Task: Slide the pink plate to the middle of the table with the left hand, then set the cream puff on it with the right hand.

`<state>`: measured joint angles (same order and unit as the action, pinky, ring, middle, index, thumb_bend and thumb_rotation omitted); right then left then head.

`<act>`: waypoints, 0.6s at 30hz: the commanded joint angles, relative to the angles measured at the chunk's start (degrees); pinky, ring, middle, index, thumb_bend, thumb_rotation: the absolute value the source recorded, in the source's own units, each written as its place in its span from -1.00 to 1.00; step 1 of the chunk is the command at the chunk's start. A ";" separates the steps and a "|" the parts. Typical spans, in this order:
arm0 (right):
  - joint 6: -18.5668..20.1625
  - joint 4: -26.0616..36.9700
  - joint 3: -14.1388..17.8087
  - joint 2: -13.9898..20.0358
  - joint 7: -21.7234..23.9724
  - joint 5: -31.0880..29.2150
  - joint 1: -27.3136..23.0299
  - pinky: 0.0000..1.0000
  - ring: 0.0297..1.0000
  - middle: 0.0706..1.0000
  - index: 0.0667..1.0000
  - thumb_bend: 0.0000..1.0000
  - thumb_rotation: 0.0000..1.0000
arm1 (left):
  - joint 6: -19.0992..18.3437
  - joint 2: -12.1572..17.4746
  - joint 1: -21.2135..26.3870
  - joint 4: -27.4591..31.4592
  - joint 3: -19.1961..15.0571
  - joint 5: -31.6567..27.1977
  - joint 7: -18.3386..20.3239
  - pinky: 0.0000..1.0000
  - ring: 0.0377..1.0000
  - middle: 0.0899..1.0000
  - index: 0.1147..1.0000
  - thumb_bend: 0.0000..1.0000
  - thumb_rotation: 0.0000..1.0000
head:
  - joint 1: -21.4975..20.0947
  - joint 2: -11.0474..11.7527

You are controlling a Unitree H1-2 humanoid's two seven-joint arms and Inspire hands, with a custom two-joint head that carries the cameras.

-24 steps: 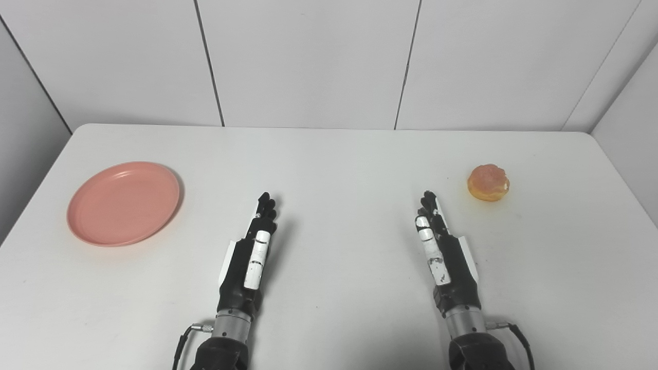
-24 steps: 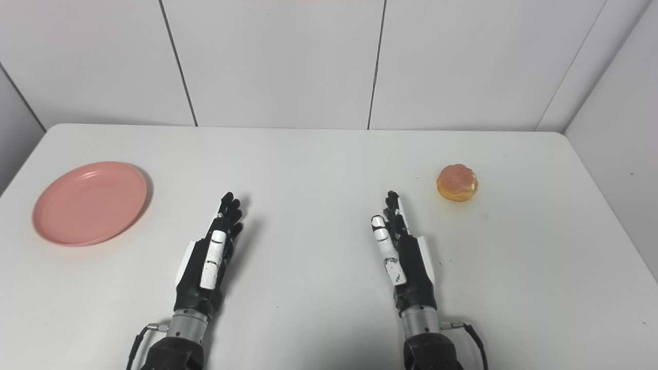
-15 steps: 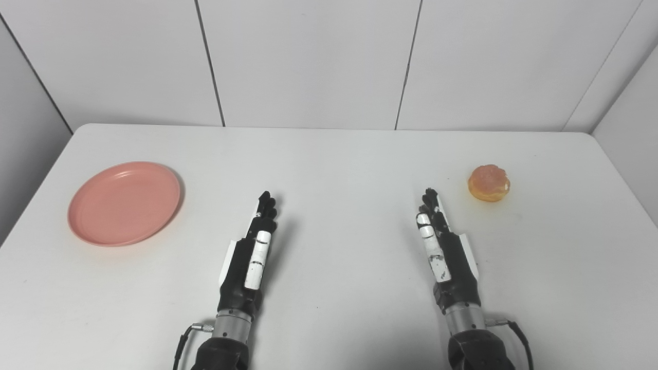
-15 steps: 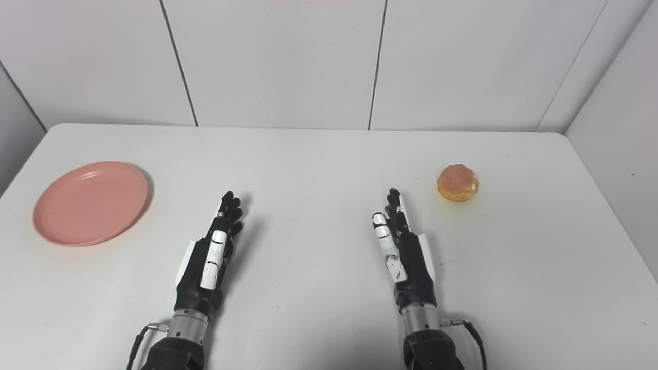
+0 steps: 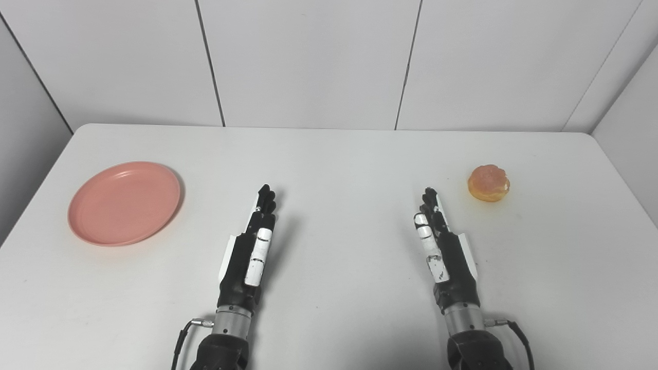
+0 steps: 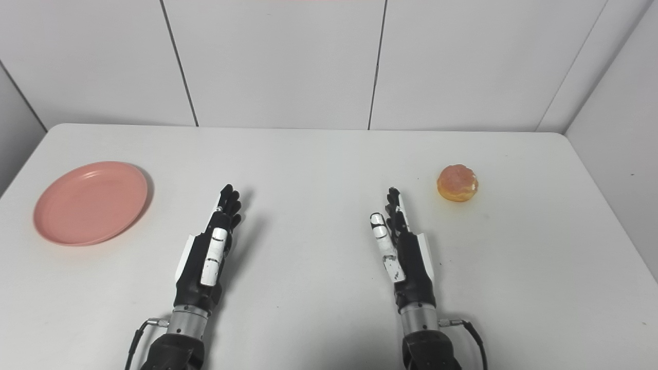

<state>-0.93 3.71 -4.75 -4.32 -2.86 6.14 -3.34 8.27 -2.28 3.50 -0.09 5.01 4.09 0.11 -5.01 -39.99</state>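
From where I stand the pink plate (image 5: 124,203) sits out at about nine o'clock on the white counter (image 5: 339,154), well apart from both hands, and the cream puff (image 5: 488,182) lies at about two o'clock, near the right hand's fingertips but not touching them. Nothing occupies the middle yet — the plate has not been slid.

The left hand (image 5: 250,252) rests low over the counter with its fingers stretched straight toward twelve o'clock, close side by side, holding nothing. The right hand (image 5: 441,245) lies the same way: flat, extended, empty.

The plate looks like thin, stiff plastic, light and smooth-bottomed, so I'd guess it will glide readily on this slick surface. A push against its rim at nine o'clock, or fingers pressed down just inside the raised edge, should steer it without tipping. The puff is another matter — soft, probably crushable, with a glossy top. I'd take it gently around its sides, low on the paler base, with a loose grip.

The two views differ little. The right eye view shows more bare counter beyond the puff at three o'clock, while the left eye view keeps more of the counter beyond the plate in sight.
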 commanded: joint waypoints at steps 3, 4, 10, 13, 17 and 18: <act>-1.07 2.31 -0.26 -0.49 0.28 -0.52 -0.41 1.00 1.00 1.00 1.00 0.20 0.89 | 1.81 -0.31 0.33 -1.54 -0.44 0.45 -0.87 1.00 1.00 1.00 1.00 0.31 1.00 | 0.11 -0.08; -1.00 2.42 -0.29 -0.46 0.46 -0.78 -0.33 1.00 1.00 1.00 1.00 0.19 0.87 | 1.56 -0.20 0.47 -1.73 -0.56 0.29 -0.81 1.00 1.00 1.00 1.00 0.32 1.00 | -0.03 -0.07; -0.37 2.83 -0.61 -0.52 0.13 -0.02 0.12 1.00 1.00 1.00 1.00 0.20 0.87 | 0.30 -0.30 0.80 -1.44 -0.95 0.31 -1.21 1.00 1.00 1.00 1.00 0.33 1.00 | 0.08 0.03; -0.33 2.50 -0.70 -0.47 0.28 -0.06 0.05 1.00 1.00 1.00 1.00 0.20 0.89 | 0.54 -0.20 0.65 -1.45 -0.86 -0.10 -0.93 1.00 1.00 1.00 1.00 0.32 1.00 | -0.20 0.25; -0.25 1.79 -0.50 -0.36 0.72 -1.15 -0.38 1.00 1.00 1.00 1.00 0.20 0.84 | 0.92 -0.01 0.49 -1.59 -0.56 -0.39 -0.43 1.00 1.00 1.00 1.00 0.29 1.00 | -0.28 0.73; -0.32 1.68 -0.50 -0.32 0.70 -1.19 -0.42 1.00 1.00 1.00 1.00 0.20 0.84 | 0.80 0.07 0.47 -1.54 -0.50 -0.62 -0.21 1.00 1.00 1.00 1.00 0.29 1.00 | -0.28 0.73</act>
<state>-0.81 4.39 -5.11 -4.31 -2.74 5.44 -2.67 8.15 -2.53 4.44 -0.88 4.50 3.89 -0.69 -5.36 -39.29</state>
